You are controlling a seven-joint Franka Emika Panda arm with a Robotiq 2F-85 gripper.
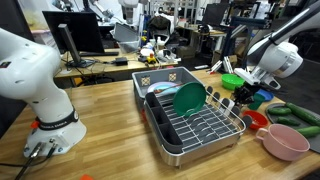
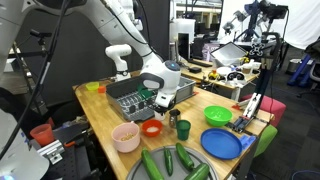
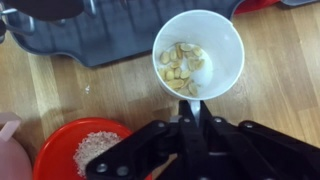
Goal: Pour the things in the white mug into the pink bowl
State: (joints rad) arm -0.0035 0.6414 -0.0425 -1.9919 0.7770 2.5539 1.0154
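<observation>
In the wrist view the white mug (image 3: 224,48) stands upright over the wooden table and holds several pale tan pieces. My gripper (image 3: 196,106) is shut on the mug's handle at its near side. The pink bowl shows in both exterior views (image 1: 285,142) (image 2: 125,137), with only a sliver at the wrist view's lower left edge (image 3: 5,140). It lies beyond the red bowl from the mug. In both exterior views my gripper (image 1: 246,92) (image 2: 162,98) hangs low next to the dish rack, and the mug is hard to make out there.
A red bowl (image 3: 85,150) (image 1: 255,120) (image 2: 152,128) with crumbs sits between mug and pink bowl. A grey dish rack (image 1: 195,125) (image 2: 125,95) holds a green plate (image 1: 187,98). A green bowl (image 2: 217,116), blue plate (image 2: 222,143), dark cup (image 2: 183,129) and cucumbers (image 2: 170,160) lie around.
</observation>
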